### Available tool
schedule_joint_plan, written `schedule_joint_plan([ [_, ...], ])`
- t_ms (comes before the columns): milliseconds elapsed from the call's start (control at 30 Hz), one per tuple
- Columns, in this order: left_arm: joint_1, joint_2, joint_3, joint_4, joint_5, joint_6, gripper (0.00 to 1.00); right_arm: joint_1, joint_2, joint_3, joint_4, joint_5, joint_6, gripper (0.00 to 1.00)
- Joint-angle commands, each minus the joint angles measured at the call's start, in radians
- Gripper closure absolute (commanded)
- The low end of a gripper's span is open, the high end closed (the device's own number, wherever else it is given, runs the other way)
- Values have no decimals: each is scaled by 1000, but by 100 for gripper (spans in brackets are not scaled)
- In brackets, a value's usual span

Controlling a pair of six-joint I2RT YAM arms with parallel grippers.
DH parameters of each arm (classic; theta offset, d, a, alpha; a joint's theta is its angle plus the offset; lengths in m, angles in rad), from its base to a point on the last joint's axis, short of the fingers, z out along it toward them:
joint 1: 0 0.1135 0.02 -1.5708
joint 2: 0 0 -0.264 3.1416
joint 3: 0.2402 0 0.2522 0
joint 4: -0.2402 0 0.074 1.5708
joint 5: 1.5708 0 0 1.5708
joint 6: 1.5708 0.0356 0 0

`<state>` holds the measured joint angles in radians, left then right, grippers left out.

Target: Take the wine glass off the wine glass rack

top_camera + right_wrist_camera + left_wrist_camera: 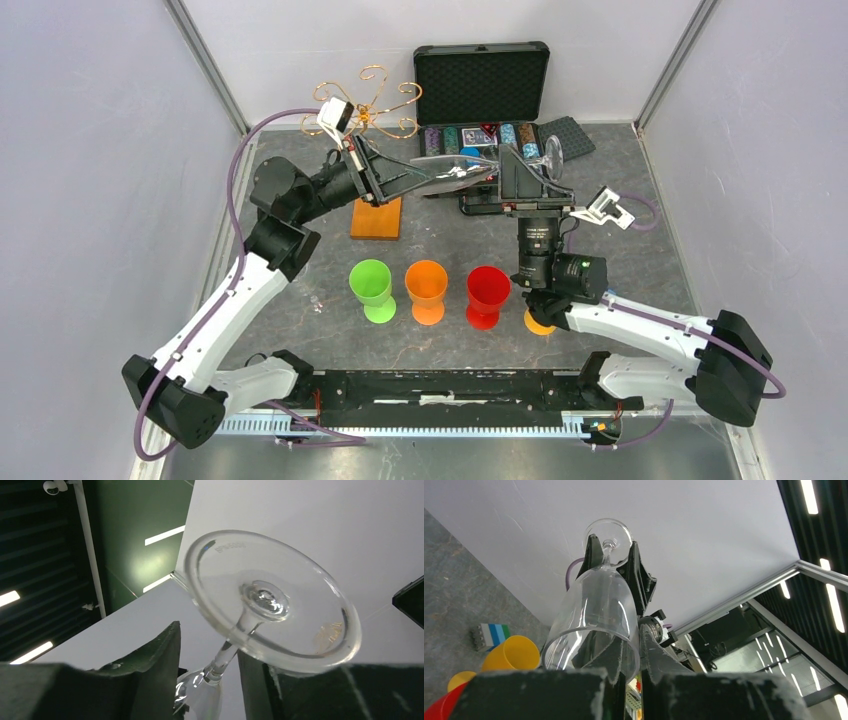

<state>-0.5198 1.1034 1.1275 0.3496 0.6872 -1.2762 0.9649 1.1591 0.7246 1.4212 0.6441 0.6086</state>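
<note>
Black fingers [549, 695] of the left pincer [428, 180] are clenched on the rim of the wine glass [594, 615], pinching the wall of its bowl. The glass lies on its side in the air, just right of the wine glass rack [377, 216] and clear of its curled wire arms, with its foot pointing away from the rack. The right pincer [209, 647] stands released around the stem, a finger on each side and a gap showing between. A row of green [370, 285], orange [427, 285] and red [488, 290] cups stands on the desk [620, 200], nearer than the rack's base and running rightward. An open black chip case [480, 85] sits right of the rack, behind the glass.
</note>
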Motion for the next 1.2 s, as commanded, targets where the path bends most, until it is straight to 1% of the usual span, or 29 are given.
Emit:
schedule_joint_plan([
  [0,-6,7,75,-38,-15,102,98,-6,-26,-15,33,-12,-1,46],
  [133,-6,19,131,-148,-69,204,98,-8,-46,-48,36,-23,31,37],
  [233,-5,28,180,-255,-117,292,98,-8,-82,-103,12,-39,99,30],
  [300,-5,36,208,-325,-147,350,98,-7,-125,-151,-61,-46,183,27],
  [367,-5,43,232,-411,-174,410,98,-7,-173,-186,-170,-72,267,25],
  [500,-5,48,274,-593,-239,537,98,-7,-247,-245,-297,-184,367,24],
  [600,-5,54,313,-750,-273,673,98,-6,-310,-276,-355,-259,371,24],
  [667,-5,59,346,-892,-318,775,98,-6,-350,-281,-398,-281,328,24],
  [767,-5,64,373,-1067,-419,907,98,-6,-415,-277,-491,-271,259,25],
  [800,-5,63,374,-1113,-478,939,98,-6,-430,-275,-526,-260,243,25],
  [900,-5,68,373,-1203,-650,992,98,-6,-473,-284,-567,-227,200,25],
  [1033,-5,113,395,-1308,-755,1039,98,-5,-521,-305,-610,-196,183,25],
  [1167,-3,149,395,-1413,-836,1030,98,-7,-561,-330,-637,-166,178,25],
])
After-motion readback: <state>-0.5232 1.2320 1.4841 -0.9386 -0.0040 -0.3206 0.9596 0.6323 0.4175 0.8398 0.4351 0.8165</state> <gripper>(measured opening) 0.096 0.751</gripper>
